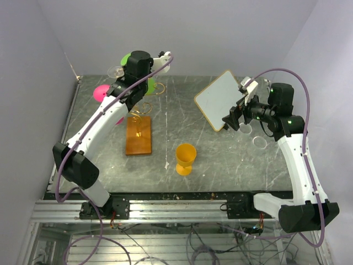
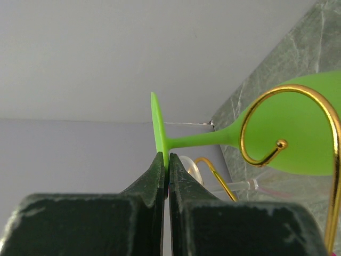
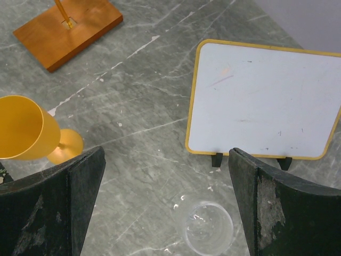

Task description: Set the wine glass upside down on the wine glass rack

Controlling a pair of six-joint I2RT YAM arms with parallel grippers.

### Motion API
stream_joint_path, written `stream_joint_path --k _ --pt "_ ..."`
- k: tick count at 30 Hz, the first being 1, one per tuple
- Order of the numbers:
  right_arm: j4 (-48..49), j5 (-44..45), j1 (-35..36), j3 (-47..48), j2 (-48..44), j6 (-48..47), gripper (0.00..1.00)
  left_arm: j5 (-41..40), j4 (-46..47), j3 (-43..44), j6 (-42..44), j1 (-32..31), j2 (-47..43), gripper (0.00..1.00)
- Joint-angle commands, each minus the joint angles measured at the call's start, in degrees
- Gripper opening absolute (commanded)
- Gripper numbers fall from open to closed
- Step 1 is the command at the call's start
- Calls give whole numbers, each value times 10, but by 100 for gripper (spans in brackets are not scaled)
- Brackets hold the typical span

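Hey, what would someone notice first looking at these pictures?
The bright green wine glass, its foot pinched in the left pincer, right by the gold rack and its curled hook at the far left. Next, the yellow goblet standing upright mid-table, and the yellow-framed whiteboard propped at the right.

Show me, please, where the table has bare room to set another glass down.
Free room lies between the wooden rack base and the whiteboard, and along the near edge in front of the yellow goblet. Crowded: the far left corner, with the green glass, pink glass and left tool; and beside the whiteboard, where a clear glass sits below the right tool.
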Motion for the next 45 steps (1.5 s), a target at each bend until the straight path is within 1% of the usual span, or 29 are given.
stream_joint_path --k 1,23,31,45 --pt "12 -5 -6 1 -2 5 100 -8 -10 -7 4 -8 -27 7" --pt "13 -10 -14 5 -1 9 100 -25 -48 -38 15 -35 -52 7" --pt "11 -13 -14 7 3 10 100 -5 -70 -42 12 -47 -64 7" --pt "8 -17 -16 13 12 10 100 5 -75 -15 7 -64 -44 7"
